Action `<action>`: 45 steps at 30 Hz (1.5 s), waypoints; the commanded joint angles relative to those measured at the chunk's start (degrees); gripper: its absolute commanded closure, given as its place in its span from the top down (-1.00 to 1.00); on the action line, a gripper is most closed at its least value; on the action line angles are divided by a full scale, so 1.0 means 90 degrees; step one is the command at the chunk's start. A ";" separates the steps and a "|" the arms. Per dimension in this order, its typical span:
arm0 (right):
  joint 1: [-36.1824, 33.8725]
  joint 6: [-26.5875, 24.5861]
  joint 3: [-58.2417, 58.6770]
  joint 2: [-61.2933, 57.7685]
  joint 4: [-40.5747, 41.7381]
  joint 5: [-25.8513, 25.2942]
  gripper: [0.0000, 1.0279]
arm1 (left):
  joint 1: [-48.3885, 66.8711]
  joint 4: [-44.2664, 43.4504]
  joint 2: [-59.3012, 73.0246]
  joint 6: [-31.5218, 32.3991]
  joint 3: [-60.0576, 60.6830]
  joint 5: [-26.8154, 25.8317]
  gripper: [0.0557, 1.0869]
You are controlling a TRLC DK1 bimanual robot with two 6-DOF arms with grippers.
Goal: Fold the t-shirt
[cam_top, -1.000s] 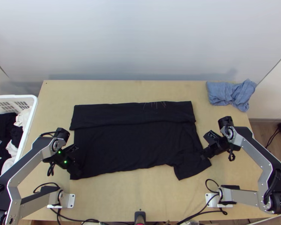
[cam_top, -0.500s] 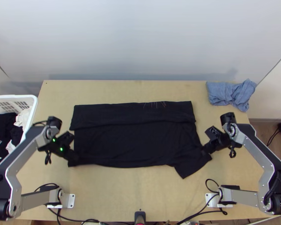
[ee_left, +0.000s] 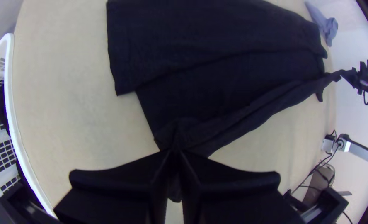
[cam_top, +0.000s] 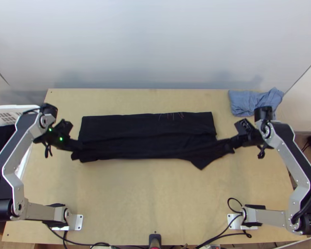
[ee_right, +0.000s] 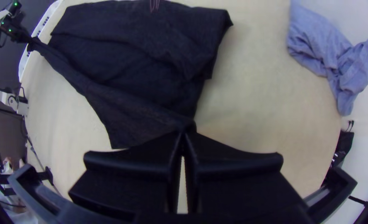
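Black fabric t-shirt (cam_top: 147,143), laid crosswise on a light wooden table (cam_top: 147,199), with a band folded over along the far side and the near part drawn up into a taut, narrow roll of cloth. At the left end of that roll, the black wide-fingered left gripper (ee_left: 174,152), fingers closed together on a pinch of cloth, with a small tuft poking out beneath. At the right end, the matching black right gripper (ee_right: 185,135), likewise pressed closed on gathered fabric. Between the right-hand grip and the middle, a pointed loose flap (cam_top: 202,161), probably a sleeve, drooping toward the near side.

Judged best for this fold: carry both ends away from the near edge together, level and at matching pace, then lay down over the far band before letting go. Keep enough tension to prevent sagging, but not enough to drag the folded band askew. Watch the flap; likely to land crooked or stick out, so perhaps tuck or smooth afterward.

Beyond the far right of the shirt, a crumpled light blue cloth (cam_top: 255,103), well within reach of a wide right-hand swing. Along the left side, a white plastic slatted basket (ee_left: 10,83) holding dark fabric, close to the left arm (cam_top: 10,166); best given clearance.
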State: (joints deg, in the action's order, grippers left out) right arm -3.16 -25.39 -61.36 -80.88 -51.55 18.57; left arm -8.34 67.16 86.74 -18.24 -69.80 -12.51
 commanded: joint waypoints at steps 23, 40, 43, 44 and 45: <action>0.0234 0.1766 -0.2078 -0.2439 0.1538 0.0115 -0.94 | -0.0245 -0.0059 0.2892 0.1675 -0.3035 -0.0260 -0.67; 0.0292 0.2069 -0.2996 -0.4128 0.2241 -0.0276 -0.94 | -0.0255 -0.0147 0.4366 0.2232 -0.4246 -0.0250 0.06; 0.0341 0.2079 -0.2977 -0.3923 0.2173 -0.0266 -0.85 | -0.0236 -0.0001 0.4142 0.2183 -0.4276 -0.0250 0.92; 0.0380 0.2118 -0.2908 -0.3787 0.2212 -0.0266 -0.56 | -0.0265 0.0009 0.4044 0.2193 -0.4285 -0.0260 0.92; 0.0390 0.2215 -0.2850 -0.3621 0.2202 -0.0266 -0.11 | -0.0294 0.0087 0.3946 0.2154 -0.4266 -0.0309 0.92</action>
State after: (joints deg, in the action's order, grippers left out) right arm -0.25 -7.01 -86.74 -115.18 -32.10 16.43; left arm -10.85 65.95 124.11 1.50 -106.91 -14.81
